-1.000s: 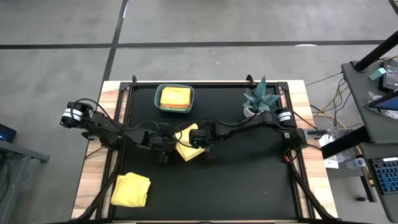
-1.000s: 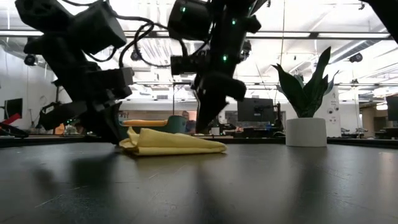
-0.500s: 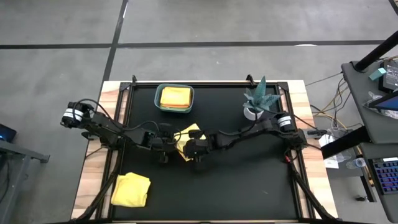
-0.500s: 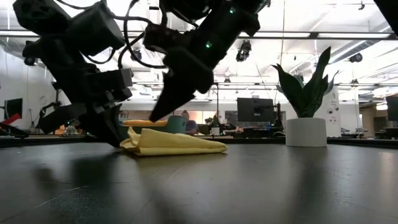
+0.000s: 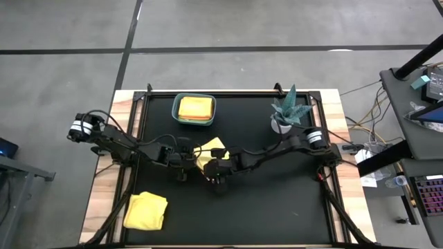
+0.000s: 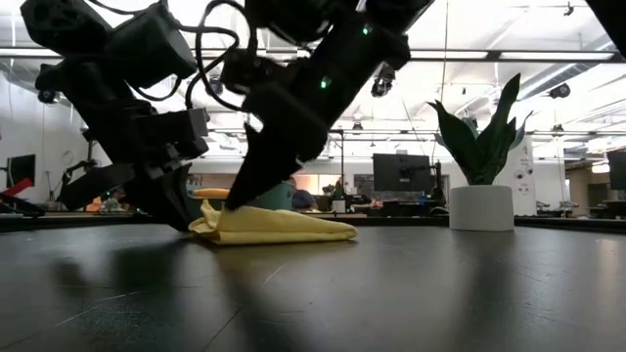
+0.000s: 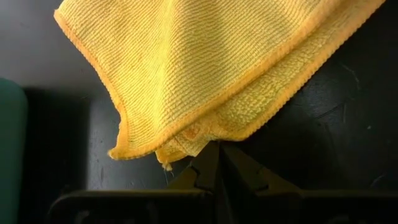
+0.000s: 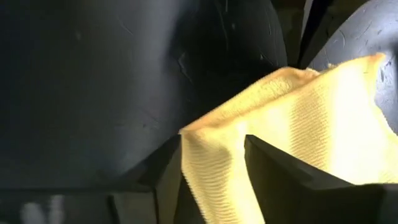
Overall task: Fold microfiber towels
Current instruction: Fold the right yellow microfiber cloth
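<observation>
A yellow microfiber towel [image 5: 210,149] lies folded on the black mat at mid-table, flat and low in the low view [image 6: 284,225]. My left gripper [image 7: 214,149] is shut at the towel's left end [image 6: 201,227], coming from the table's left. My right gripper [image 8: 213,177] slants down from the right onto the same end and stands open, with a raised fold of the towel between its fingers. Part of the towel is hidden under the right arm in the high view. My left gripper's shut fingertips [image 7: 208,163] meet the towel's hemmed edge [image 7: 198,135] close to a corner, slanting down from the table's left. Whether a layer sits between the tips I cannot tell. The towel lies on the mat. My right gripper's open fingers [image 8: 273,171] straddle a raised fold of the towel [image 8: 208,155], slanting down from the right. The cloth fills the gap and lies against both inner sides. The rest of the towel stays on the mat.
A teal bin [image 5: 176,114] at the back holds folded towels, yellow on top [image 5: 194,106]. Another yellow towel [image 5: 145,211] lies crumpled at the near left corner. A potted plant [image 5: 285,114] stands at the back right. The mat's near right part is bare.
My right gripper has swung toward the table's near edge and a little left, tilting over to a flatter slant until its fingers reach the towel's left end. The towel and my left gripper have stayed where they were.
</observation>
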